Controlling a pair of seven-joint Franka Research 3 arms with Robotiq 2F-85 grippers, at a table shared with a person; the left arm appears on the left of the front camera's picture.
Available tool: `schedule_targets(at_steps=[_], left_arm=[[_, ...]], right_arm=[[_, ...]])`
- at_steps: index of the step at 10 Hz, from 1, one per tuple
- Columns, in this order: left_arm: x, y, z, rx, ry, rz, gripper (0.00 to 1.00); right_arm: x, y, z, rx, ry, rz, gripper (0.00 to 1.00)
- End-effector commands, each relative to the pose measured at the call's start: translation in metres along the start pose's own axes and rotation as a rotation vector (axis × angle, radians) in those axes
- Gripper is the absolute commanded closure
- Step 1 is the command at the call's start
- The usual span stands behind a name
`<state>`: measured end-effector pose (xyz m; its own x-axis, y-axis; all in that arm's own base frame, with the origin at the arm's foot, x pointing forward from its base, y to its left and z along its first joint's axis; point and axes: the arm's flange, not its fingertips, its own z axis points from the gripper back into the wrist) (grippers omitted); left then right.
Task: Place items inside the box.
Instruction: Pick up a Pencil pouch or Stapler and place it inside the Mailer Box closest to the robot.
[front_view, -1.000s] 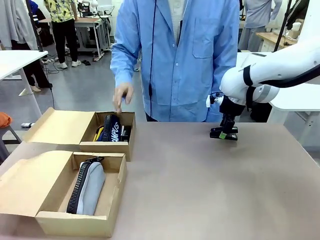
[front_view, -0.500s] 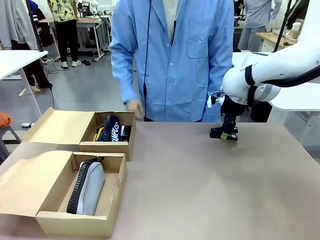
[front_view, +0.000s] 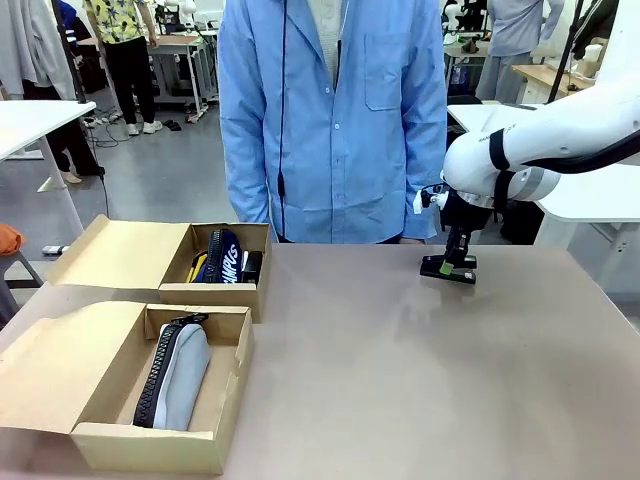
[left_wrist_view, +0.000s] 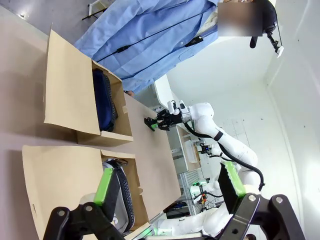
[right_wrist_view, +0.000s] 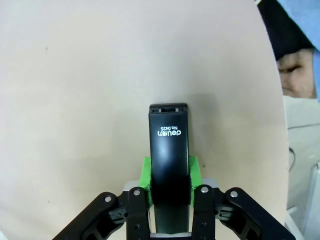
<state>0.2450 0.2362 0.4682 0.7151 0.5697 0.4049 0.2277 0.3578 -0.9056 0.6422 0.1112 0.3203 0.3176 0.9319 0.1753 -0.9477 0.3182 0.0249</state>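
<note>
Tabletop (front_view: 420, 380) runs free from three to six o'clock, far box (front_view: 212, 293) and near box (front_view: 150, 448) crowd nine, the person (front_view: 330, 130) walls off twelve.

**Matt card, soft cloth, smooth plastic**

We see a black plastic stapler (right_wrist_view: 169, 150), smooth with a dull sheen and white print on its top. The green finger pads (right_wrist_view: 145, 175) against it look matt and rubbery. The broad beige table top (front_view: 400, 380) is smooth and matt. The near brown cardboard box (front_view: 150, 445) and the far brown cardboard box (front_view: 120, 255) are plain, unglossed card. We read the grey zip pencil pouch (front_view: 185, 375) and the navy pouch with white lettering (front_view: 224, 257) as woven cloth. The white robot arm shell (front_view: 560, 135) is glossy.
</note>
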Motion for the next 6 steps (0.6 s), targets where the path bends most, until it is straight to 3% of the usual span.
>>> schedule_targets(at_steps=[1, 3, 4, 5, 6], left_arm=[[-0.001, -0.001, -0.001, -0.021, -0.01, -0.019, 0.0], [-0.001, -0.001, -0.001, -0.021, -0.01, -0.019, 0.0], [-0.001, -0.001, -0.001, -0.021, -0.01, -0.019, 0.0], [-0.001, -0.001, -0.001, -0.021, -0.01, -0.019, 0.0], [-0.001, -0.001, -0.001, -0.021, -0.01, -0.019, 0.0]], right_arm=[[0.0, 0.007, 0.007, 0.008, 0.034, -0.023, 1.0], [0.0, 0.016, 0.015, 0.024, 0.012, -0.076, 1.0], [0.001, 0.029, 0.03, 0.046, -0.01, -0.206, 1.0], [0.003, 0.069, 0.066, 0.186, -0.055, -0.351, 1.0], [-0.001, 0.113, 0.092, 0.195, -0.046, -0.53, 1.0]])
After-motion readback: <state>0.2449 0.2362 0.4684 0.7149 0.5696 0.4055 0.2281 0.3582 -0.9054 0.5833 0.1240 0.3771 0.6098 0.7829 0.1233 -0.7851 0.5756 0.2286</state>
